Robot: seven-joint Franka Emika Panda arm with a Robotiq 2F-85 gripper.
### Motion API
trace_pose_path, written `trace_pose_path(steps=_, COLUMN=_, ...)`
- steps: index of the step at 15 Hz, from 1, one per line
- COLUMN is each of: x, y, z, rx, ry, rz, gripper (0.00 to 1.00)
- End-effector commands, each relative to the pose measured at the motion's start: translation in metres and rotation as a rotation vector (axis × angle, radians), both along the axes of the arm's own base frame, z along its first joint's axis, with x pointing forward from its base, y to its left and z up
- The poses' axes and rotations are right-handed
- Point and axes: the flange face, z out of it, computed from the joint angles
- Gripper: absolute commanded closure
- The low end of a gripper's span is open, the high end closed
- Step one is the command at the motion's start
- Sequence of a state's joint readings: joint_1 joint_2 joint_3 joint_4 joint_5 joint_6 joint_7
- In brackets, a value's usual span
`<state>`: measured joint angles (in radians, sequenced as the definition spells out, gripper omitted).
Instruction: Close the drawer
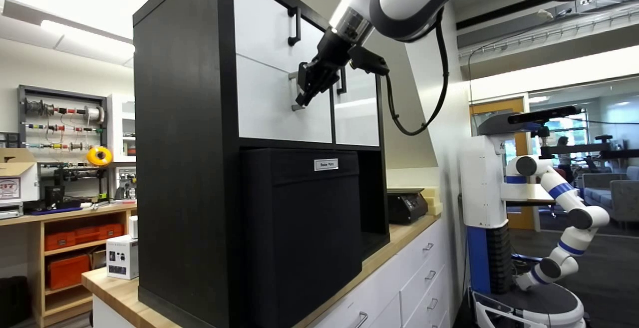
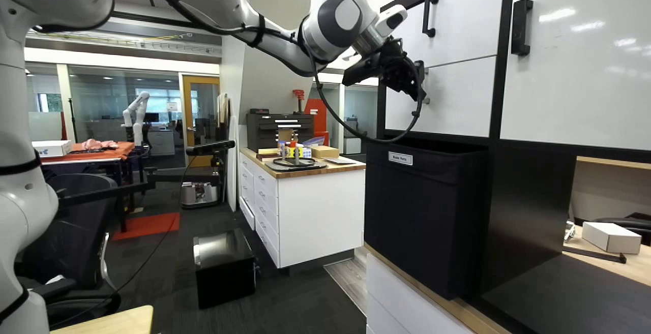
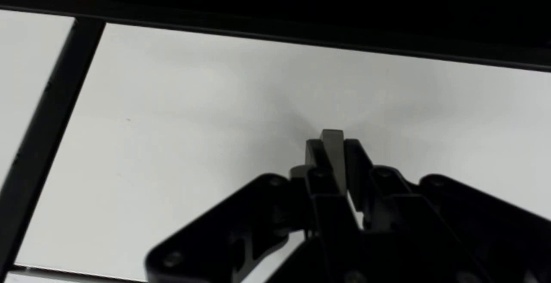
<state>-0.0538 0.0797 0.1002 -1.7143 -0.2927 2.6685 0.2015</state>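
Handle (image 3: 335, 156) of drawer (image 3: 193, 110) partly behind pincer (image 3: 333, 146)

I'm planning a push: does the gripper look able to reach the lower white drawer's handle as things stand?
Yes, seemingly: in the wrist view the gripper has a finger either side of the handle and looks closed on it, with nothing blocking.

Drawer (image 1: 269, 111) wide, white, flat-faced, its grey handle (image 3: 333, 143) partly hidden; looks closed, sitting flush in the tall black cabinet (image 1: 179, 143), directly beneath a similar white front (image 1: 259, 23).
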Motion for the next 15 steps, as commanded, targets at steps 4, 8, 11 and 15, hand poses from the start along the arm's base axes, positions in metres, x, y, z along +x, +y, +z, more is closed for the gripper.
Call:
trace_pose_path(steps=4, x=0.019, y=0.0, z=-0.008, rx=-0.02, ry=0.036, rz=0.009, gripper=0.94)
trace_pose_path(steps=8, x=-0.011, y=0.018, z=0.003, rx=-0.067, ry=0.137, rz=-0.011, gripper=0.48)
trace_pose_path(steps=11, x=-0.039, y=0.045, z=0.007, rx=-0.082, ry=0.227, rz=0.007, gripper=0.28)
trace_pose_path(steps=15, x=-0.083, y=0.082, z=0.011, rx=-0.097, ry=0.342, rz=0.022, gripper=0.03)
